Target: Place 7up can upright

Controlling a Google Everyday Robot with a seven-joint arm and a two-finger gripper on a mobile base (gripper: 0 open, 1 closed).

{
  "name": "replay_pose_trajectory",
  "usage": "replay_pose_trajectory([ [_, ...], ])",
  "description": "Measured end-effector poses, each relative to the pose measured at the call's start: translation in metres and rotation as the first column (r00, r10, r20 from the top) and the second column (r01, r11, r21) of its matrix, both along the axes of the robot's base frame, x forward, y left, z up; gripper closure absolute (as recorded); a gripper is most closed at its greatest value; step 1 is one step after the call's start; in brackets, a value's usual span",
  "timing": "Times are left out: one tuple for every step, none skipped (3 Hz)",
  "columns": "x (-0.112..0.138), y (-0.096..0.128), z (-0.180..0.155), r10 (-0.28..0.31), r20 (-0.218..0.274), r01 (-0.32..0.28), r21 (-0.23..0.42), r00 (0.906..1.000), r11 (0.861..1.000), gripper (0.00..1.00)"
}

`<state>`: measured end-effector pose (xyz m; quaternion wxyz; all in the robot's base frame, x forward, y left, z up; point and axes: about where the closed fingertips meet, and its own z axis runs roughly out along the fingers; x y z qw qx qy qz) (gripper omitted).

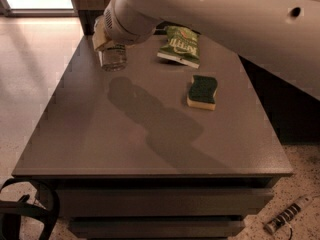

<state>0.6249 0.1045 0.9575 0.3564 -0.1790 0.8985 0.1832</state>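
The 7up can shows as a silvery cylinder, tilted, at the far left of the grey table. It hangs just under the arm's white wrist, and its shadow falls apart from it on the tabletop, so it is off the surface. My gripper comes down from above and is shut on the 7up can. The wrist hides most of the gripper and the can's top.
A green chip bag lies flat at the back of the table. A green and yellow sponge lies right of centre. The big white arm spans the upper right. A power strip lies on the floor at the lower right.
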Motion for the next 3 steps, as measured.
replay_pose_trajectory([
  [-0.0041,0.0078,-0.0037,0.082,0.071,-0.081,-0.016,0.9941,0.997,1.0],
  [-0.0081,0.0131,-0.0062,0.127,0.153,-0.122,-0.042,0.9801,0.992,1.0],
  [-0.0081,0.0131,-0.0062,0.127,0.153,-0.122,-0.042,0.98,0.992,1.0],
])
